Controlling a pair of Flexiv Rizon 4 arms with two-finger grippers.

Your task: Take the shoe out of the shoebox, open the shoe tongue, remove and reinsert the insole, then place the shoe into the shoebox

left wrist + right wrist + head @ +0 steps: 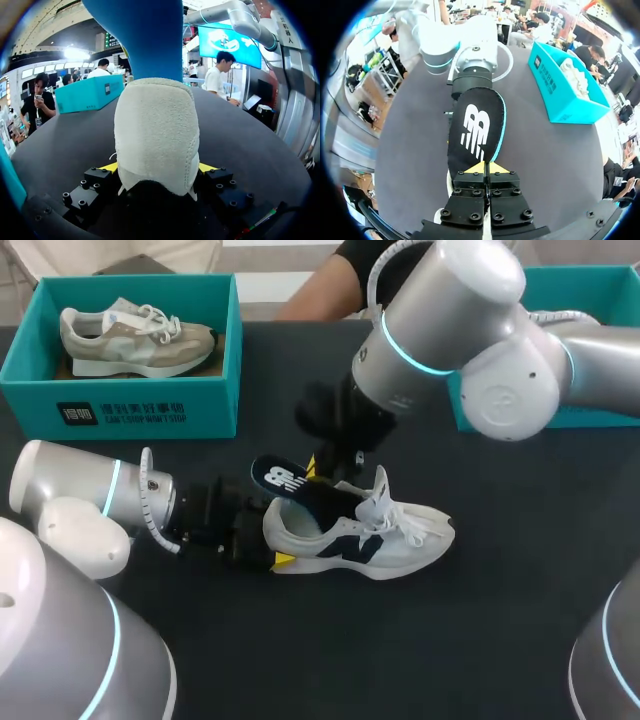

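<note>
A white shoe [365, 535] with a navy logo lies on its sole mid-table, toe pointing right. My left gripper [272, 537] holds its heel. In the left wrist view the grey heel [156, 135] sits between the fingers, with a yellow tip [109, 166] pressed against each side. My right gripper [318, 470] hangs over the shoe's opening, shut on the black insole [285, 480] with its blue edge. In the right wrist view the insole [475, 125] stretches ahead of the closed tips [484, 168]. Its heel end sticks up out of the shoe, above my left wrist.
A teal shoebox [130, 410] at the back left holds a beige shoe [135, 340]. A second teal box [590, 290] stands at the back right, partly behind my right arm. A person's arm [320, 285] shows at the far edge between the boxes.
</note>
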